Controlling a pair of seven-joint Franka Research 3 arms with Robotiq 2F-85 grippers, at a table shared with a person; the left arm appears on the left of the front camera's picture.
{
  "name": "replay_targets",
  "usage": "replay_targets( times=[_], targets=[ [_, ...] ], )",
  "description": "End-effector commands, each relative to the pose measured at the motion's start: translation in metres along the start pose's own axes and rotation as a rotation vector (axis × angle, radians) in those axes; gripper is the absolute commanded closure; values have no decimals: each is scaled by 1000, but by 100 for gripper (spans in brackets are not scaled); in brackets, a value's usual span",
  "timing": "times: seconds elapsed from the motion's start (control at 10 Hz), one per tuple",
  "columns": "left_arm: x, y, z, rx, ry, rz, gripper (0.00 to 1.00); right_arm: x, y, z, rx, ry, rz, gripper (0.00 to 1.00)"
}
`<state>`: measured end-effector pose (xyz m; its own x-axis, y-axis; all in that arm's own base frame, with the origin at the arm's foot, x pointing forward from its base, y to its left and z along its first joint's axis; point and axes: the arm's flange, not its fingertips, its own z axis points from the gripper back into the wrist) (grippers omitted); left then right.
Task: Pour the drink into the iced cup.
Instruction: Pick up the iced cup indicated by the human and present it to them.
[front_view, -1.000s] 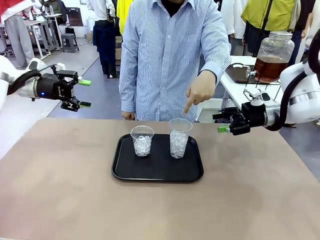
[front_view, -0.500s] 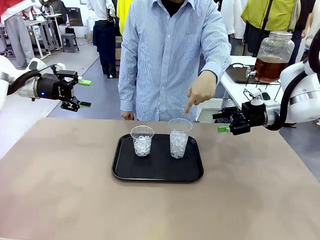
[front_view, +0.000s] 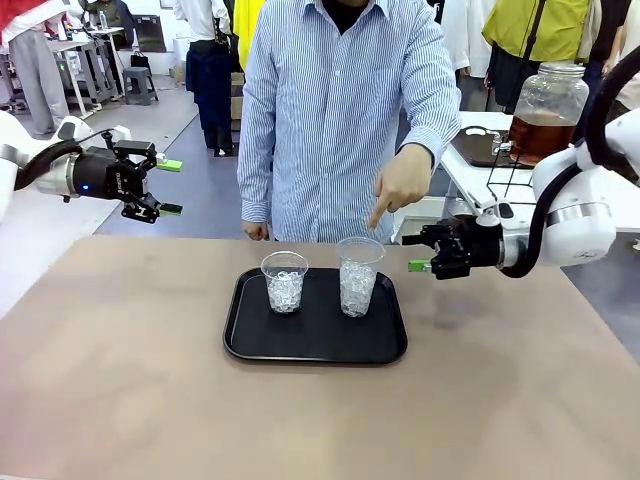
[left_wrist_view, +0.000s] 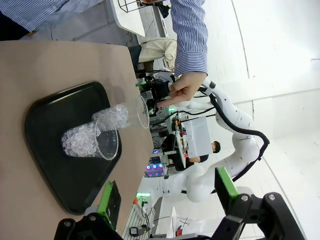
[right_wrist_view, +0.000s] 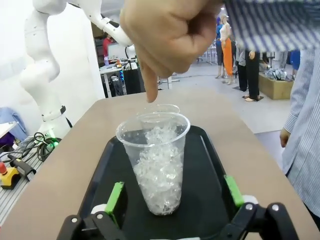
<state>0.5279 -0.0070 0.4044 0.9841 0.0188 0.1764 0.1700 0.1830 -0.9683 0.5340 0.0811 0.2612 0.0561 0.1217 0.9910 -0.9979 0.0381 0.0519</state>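
Note:
Two clear cups of ice stand on a black tray (front_view: 315, 345): a shorter one (front_view: 284, 281) on the left and a taller one (front_view: 358, 276) on the right. A person's hand (front_view: 400, 180) points a finger down at the taller cup (right_wrist_view: 155, 165). The drink, amber-brown, sits in a big lidded glass jar (front_view: 546, 100) on a side table at the back right. My right gripper (front_view: 412, 253) hangs open just right of the taller cup, not touching it, its green pads (right_wrist_view: 115, 197) wide apart. My left gripper (front_view: 165, 187) is open, high off the table's far left.
The person in a striped shirt (front_view: 330, 110) stands at the far edge behind the tray. The left wrist view shows the tray (left_wrist_view: 45, 165), both cups (left_wrist_view: 87, 142) and my right arm (left_wrist_view: 230, 115) beyond them. Bare brown tabletop (front_view: 150, 380) surrounds the tray.
My right gripper has moved left, closer to the taller cup, still open. The left arm, the cups and the pointing hand have stayed where they were.

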Motion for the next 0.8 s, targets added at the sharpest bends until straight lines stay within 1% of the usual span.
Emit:
replay_targets(
  times=[0.0,0.1,0.7],
  targets=[
    [-1,-1,1,2,-3,-7,0,-9,2,-10,-26,-18,67,0],
    [-1,-1,1,2,-3,-7,0,-15,2,-14,-38,-25,78,0],
    [-1,-1,1,2,-3,-7,0,-33,1,-43,4,-52,25,0]
  ],
)
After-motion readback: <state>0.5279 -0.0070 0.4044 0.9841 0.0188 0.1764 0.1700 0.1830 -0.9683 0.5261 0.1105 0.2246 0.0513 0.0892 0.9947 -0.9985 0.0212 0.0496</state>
